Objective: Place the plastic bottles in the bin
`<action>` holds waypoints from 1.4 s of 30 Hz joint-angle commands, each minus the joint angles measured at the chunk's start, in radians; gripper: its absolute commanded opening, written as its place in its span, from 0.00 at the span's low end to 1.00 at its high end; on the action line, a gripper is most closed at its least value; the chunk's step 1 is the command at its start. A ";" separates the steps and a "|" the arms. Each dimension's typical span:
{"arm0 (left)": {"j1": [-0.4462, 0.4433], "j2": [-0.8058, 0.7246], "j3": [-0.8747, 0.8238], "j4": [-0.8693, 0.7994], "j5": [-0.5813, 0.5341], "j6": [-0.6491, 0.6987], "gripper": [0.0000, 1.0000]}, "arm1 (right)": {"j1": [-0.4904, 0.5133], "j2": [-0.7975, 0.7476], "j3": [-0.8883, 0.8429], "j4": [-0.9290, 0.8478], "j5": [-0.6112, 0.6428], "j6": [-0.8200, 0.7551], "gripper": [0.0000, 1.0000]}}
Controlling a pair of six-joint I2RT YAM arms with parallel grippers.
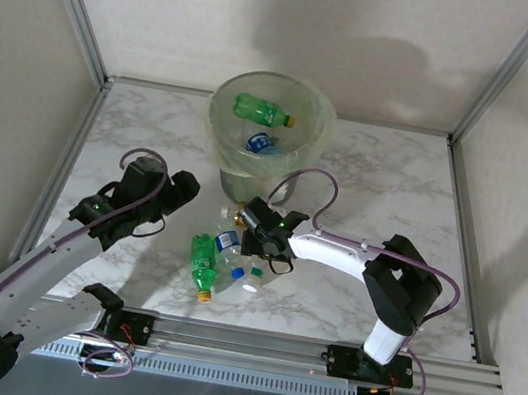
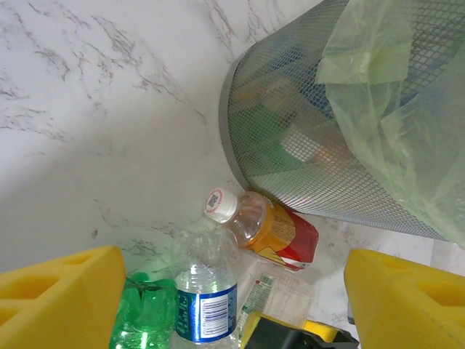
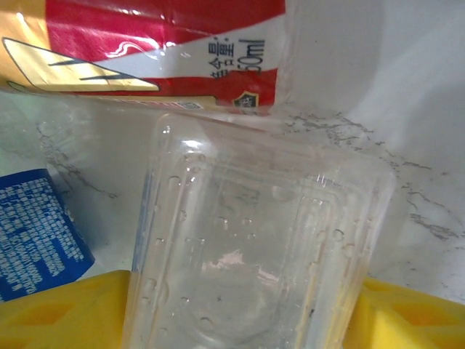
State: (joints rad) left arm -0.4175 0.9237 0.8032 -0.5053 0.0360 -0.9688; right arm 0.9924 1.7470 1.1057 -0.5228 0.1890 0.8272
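The right pincer (image 3: 243, 313) has its yellow pads (image 3: 65, 313) at either flank of a clear bottle (image 3: 254, 233), against it or very nearly so; whether they already pinch it I cannot tell. The bottle looks empty and thin-walled, with ribbed panels and droplets on its skin. It should therefore be very light, likely to dent under a hard squeeze, and slick enough to slide out of a loose one. A moderate hold across the flat, panelled body at mid-length seems safer than one at the tapering ends. It lies on the counter (image 1: 154, 128) at the foot of the bin (image 1: 323, 116), close against a red-labelled bottle (image 3: 167, 43) that lies nearest the bin's wall, with a blue-labelled bottle (image 3: 36, 233) just beside it. A green bottle (image 1: 201, 260) lies a little farther out from the bin. The left pincer (image 2: 232, 298) is spread wide and empty, hovering high over bare counter to the left of the bin and the heap. Inside the bin lie two more bottles (image 1: 261, 111).
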 commanded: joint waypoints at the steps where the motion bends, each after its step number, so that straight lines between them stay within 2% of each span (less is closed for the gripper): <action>1: -0.006 0.006 0.043 0.008 -0.013 0.016 0.79 | -0.008 0.019 -0.017 -0.004 0.003 0.009 0.73; 5: -0.006 0.009 0.049 0.009 -0.011 0.017 0.79 | -0.009 0.028 -0.021 -0.006 -0.002 0.015 0.75; 14: -0.006 0.021 0.074 0.008 -0.013 0.024 0.79 | -0.008 -0.011 -0.056 -0.004 0.005 0.015 0.62; 24: -0.006 0.063 0.175 0.006 0.011 0.058 0.81 | -0.008 -0.199 -0.121 0.025 0.019 -0.042 0.56; 30: -0.004 0.113 0.301 0.056 0.137 0.096 0.84 | -0.011 -0.377 -0.108 0.057 0.009 -0.126 0.56; 33: -0.004 0.160 0.375 0.097 0.258 0.115 0.84 | -0.023 -0.459 -0.079 0.086 -0.028 -0.177 0.56; 38: -0.003 0.174 0.419 0.263 0.459 0.114 0.87 | -0.088 -0.581 -0.025 0.176 -0.192 -0.235 0.56; 42: -0.001 0.194 0.443 0.370 0.606 0.109 0.87 | -0.156 -0.612 0.046 0.213 -0.365 -0.260 0.56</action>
State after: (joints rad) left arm -0.4175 1.1049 1.2053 -0.2687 0.4709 -0.8783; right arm 0.8677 1.1572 1.0885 -0.3771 -0.0208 0.6163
